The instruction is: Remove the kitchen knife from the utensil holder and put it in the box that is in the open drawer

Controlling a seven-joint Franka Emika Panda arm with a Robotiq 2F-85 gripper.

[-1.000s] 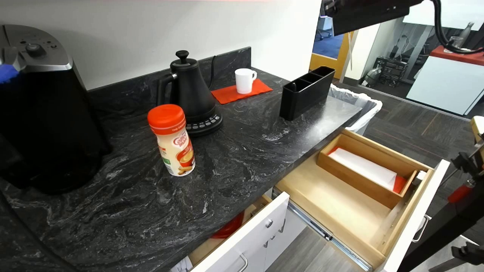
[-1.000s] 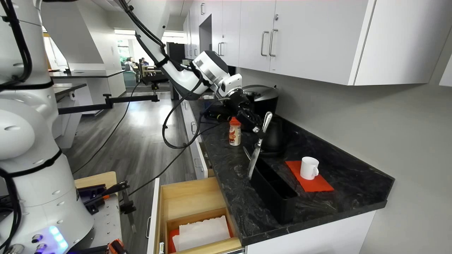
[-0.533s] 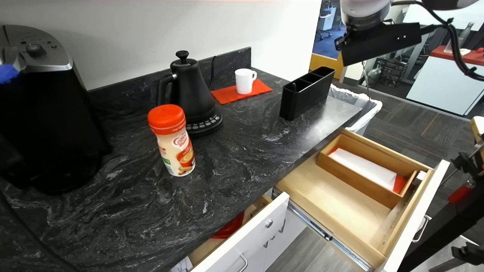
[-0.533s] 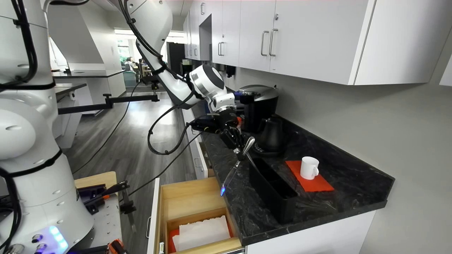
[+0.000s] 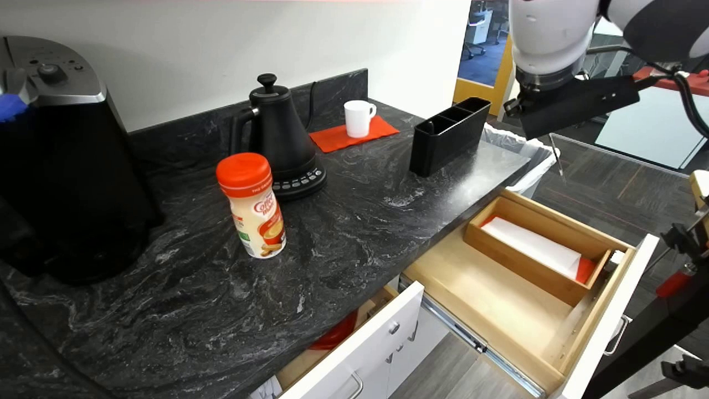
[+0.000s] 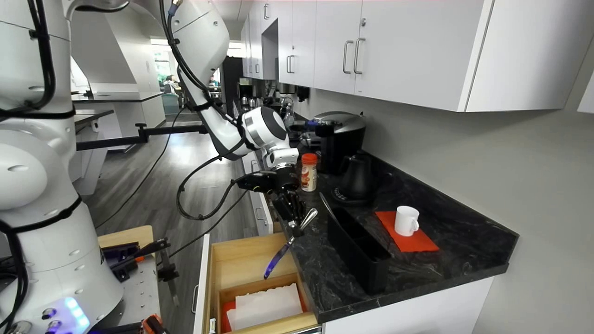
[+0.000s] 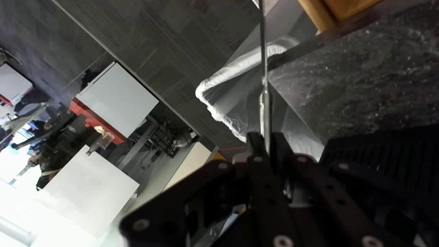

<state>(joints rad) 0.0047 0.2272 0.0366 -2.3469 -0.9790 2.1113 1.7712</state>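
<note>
Near the long front edge of the counter [image 5: 343, 244], I see the gripper [image 6: 296, 228] pinching the kitchen knife [image 6: 284, 250] by its handle, blade slanting down, apart from the black bin [image 5: 450, 141] that stands close to the short end edge. Lower down, beside that end's front corner, the wooden box [image 5: 523, 269] lies inside the open drawer [image 5: 493, 288].

From the jaws in an exterior view, the room above the box [image 6: 253, 288] is free at 7 o'clock; the utensil holder [image 6: 350, 255] obstructs 4 o'clock, the creamer bottle [image 6: 308, 173] 12 o'clock.
</note>
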